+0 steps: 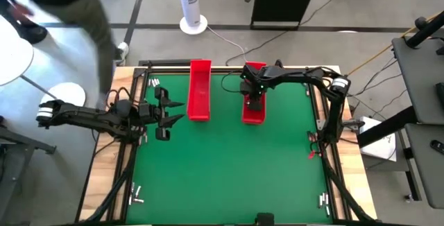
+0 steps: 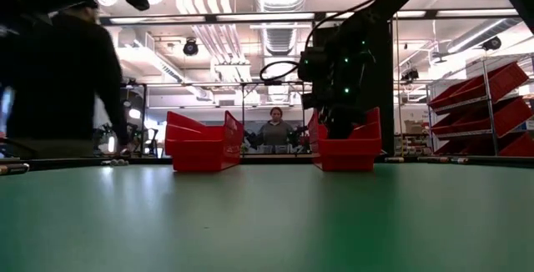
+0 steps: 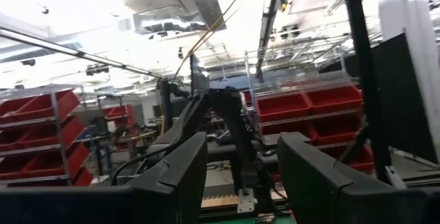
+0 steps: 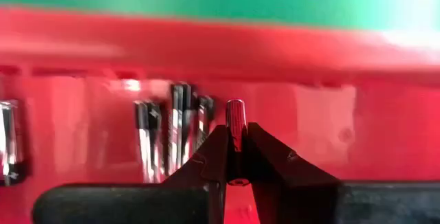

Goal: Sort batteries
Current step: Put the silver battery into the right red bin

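Right gripper [image 4: 236,157] clamps one battery [image 4: 236,124] over red tray [image 1: 253,112] at 12 o'clock, w/ batteries [image 4: 172,138] already inside. Drop-off step; next needs release. Left gripper [image 1: 168,113] idles open at 9.

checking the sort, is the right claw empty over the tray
No, the right claw is shut on a battery held upright between its fingertips, above the red tray.
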`<state>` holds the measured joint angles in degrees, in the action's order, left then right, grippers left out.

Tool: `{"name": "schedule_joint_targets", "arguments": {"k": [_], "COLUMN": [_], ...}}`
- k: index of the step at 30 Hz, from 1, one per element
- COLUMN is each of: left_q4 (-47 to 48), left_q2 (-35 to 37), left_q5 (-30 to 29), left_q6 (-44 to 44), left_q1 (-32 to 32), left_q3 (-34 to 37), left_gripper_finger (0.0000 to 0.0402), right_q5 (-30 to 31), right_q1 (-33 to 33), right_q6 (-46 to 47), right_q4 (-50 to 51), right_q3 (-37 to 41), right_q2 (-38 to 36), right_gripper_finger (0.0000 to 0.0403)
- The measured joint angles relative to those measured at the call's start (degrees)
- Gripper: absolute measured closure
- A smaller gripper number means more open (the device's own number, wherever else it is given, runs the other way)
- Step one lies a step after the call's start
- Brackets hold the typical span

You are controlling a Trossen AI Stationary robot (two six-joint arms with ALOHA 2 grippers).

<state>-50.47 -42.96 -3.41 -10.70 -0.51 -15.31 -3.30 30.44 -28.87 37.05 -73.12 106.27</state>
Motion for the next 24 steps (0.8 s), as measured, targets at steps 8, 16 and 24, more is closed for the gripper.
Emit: {"name": "schedule_joint_targets", "arguments": {"k": [8,16,24], "left_q4": [0.4,0.4,0.4], "left_q2": [0.0,-0.1,-0.1], "left_q5": [-3.2,-3.2,-3.2], "left_q6": [-0.3,-0.1,0.2], "left_q1": [0.0,0.0,0.0], "left_q3": [0.0,0.0,0.0], "left_gripper_finger": [0.0244,0.0244,0.0244], "right_q5": [-0.2,0.3,0.7], "right_q1": [0.4,0.6,0.6], "right_q6": [-0.6,-3.7,-2.1], "right_q4": [-1.5,-1.5,-1.9], "right_q3": [0.2,0.6,1.9], "right_q2": [1.0,1.1,1.3], "right_gripper_finger": [0.0369,0.0356,0.0354]}}
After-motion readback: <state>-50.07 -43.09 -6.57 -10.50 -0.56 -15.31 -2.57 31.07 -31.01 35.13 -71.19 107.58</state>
